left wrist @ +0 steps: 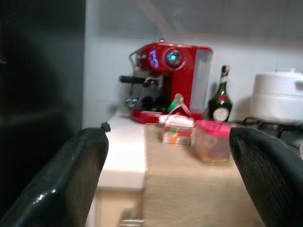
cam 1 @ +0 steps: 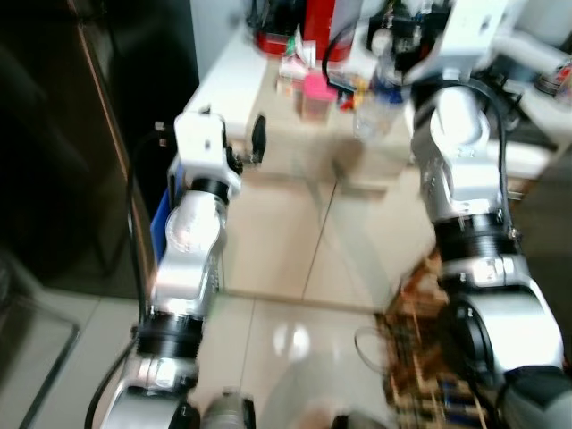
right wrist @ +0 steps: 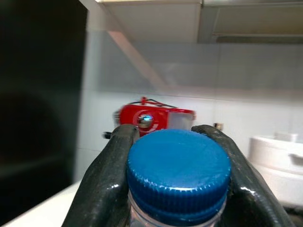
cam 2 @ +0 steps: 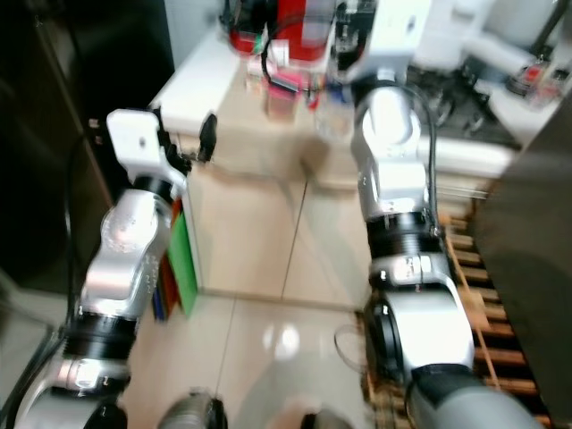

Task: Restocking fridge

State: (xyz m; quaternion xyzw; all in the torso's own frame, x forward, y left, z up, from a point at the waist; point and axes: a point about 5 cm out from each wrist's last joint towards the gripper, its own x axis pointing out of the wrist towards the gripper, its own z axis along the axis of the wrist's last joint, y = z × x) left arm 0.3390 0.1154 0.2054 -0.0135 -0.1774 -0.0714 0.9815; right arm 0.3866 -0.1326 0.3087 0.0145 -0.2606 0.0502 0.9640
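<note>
Both eye views are motion-blurred, dark at the left edge. Glare spots the floor tiles (cam 1: 290, 340). Wrist views are soft behind.

Left tool (left wrist: 168, 179) spread wide; red espresso machine (left wrist: 168, 80), green bottle (left wrist: 220, 97), pink-lidded tub (left wrist: 213, 141) on counter (left wrist: 128, 156).

Head stereo pair: both eyes look forward and down over the two silver arms at the tabletop (cam 1: 234, 79) and the tiled floor (cam 1: 268, 331), blurred. Left wrist camera: low, level with the tabletop, facing the red coffee machine (left wrist: 170, 80) from near. Right wrist camera: pressed close behind a blue bottle cap (right wrist: 178, 169); shares the coffee machine with all views.
</note>
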